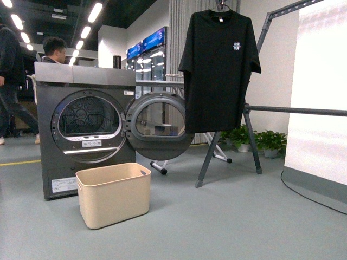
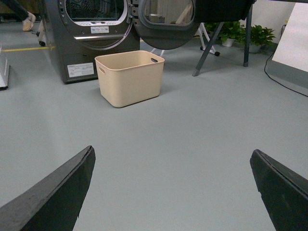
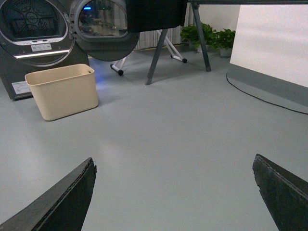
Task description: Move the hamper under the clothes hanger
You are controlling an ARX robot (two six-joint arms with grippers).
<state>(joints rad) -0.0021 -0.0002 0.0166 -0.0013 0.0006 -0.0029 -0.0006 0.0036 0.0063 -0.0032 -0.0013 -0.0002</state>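
All I can see of my rig on the wrist cams is the left gripper and right gripper. Each has 2 fingers, flat matte-black wedges with tapered tips and slightly scuffed, dusty-looking edges.

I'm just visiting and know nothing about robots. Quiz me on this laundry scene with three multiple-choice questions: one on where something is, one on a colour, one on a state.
1. Where is the basket?
A) on the floor in front of the dryer
B) on top of it
C) inside it

2. What colour is the T-shirt on the rack?
A) white
B) black
C) red

3. How is the dryer's door?
A) shut
B) removed
C) swung open

Answers:
1 A: it stands on the grey floor by the dryer's base.
2 B: the shirt is black, with a small pale logo.
3 C: the door hangs out sideways, leaving the drum exposed.
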